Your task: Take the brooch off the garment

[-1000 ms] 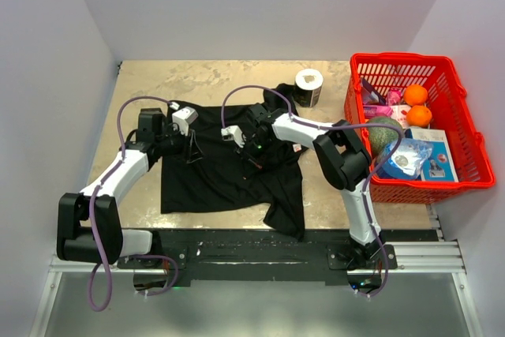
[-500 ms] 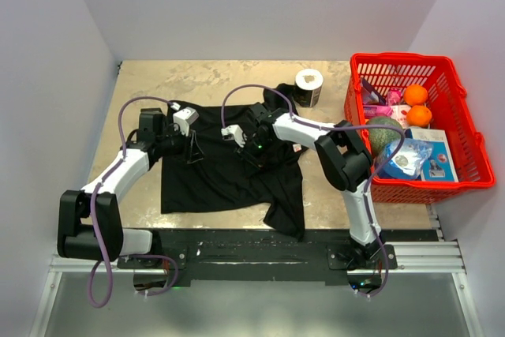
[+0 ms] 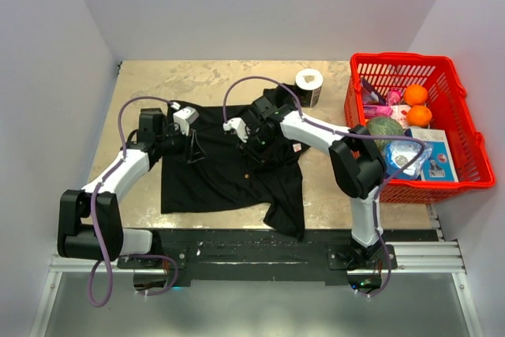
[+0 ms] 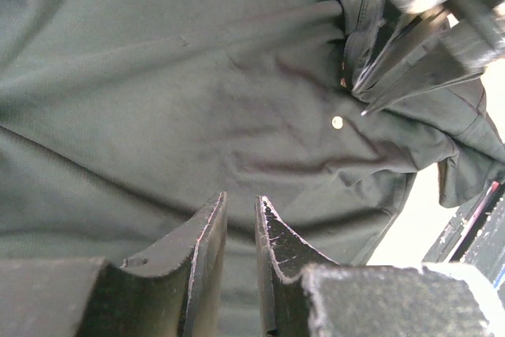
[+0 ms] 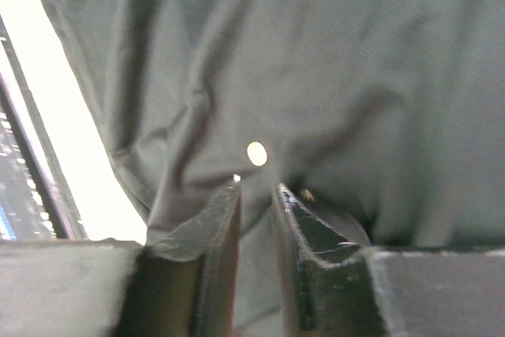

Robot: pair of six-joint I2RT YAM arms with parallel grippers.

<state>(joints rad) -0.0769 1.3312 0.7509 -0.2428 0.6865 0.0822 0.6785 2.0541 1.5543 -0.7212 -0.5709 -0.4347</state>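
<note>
Just beyond the tips of the right gripper (image 5: 256,185), a tiny pale-golden round metal brooch (image 5: 256,153), bright against the plain black short-sleeved T-shirt of soft cloth (image 5: 355,53). Not between the jaws and not gripped. Jaws narrowly parted, nothing in the gap, tips down at the rumpled cloth just short of the pin. Cannot tell whether touching the fabric.

Seen from above, right gripper (image 3: 254,147) over the middle of the T-shirt (image 3: 221,179), near the collar. Left gripper (image 3: 192,150) well to its left, near the bottom hem.

Well ahead of the left gripper (image 4: 239,199) and off to its right, the same brooch (image 4: 337,122) on smoother T-shirt cloth (image 4: 158,76). Right gripper's dark fingers (image 4: 418,76) slanting in from beyond, tips just beside the pin. Left jaws a slit apart, nothing visible between them.

Far to the right of the right gripper, a red plastic mesh basket (image 3: 398,59) with two oranges (image 3: 416,95). Beyond that gripper, a white roll (image 3: 308,87) on a dark core. Under it all, a mottled tan tabletop (image 3: 197,76).
</note>
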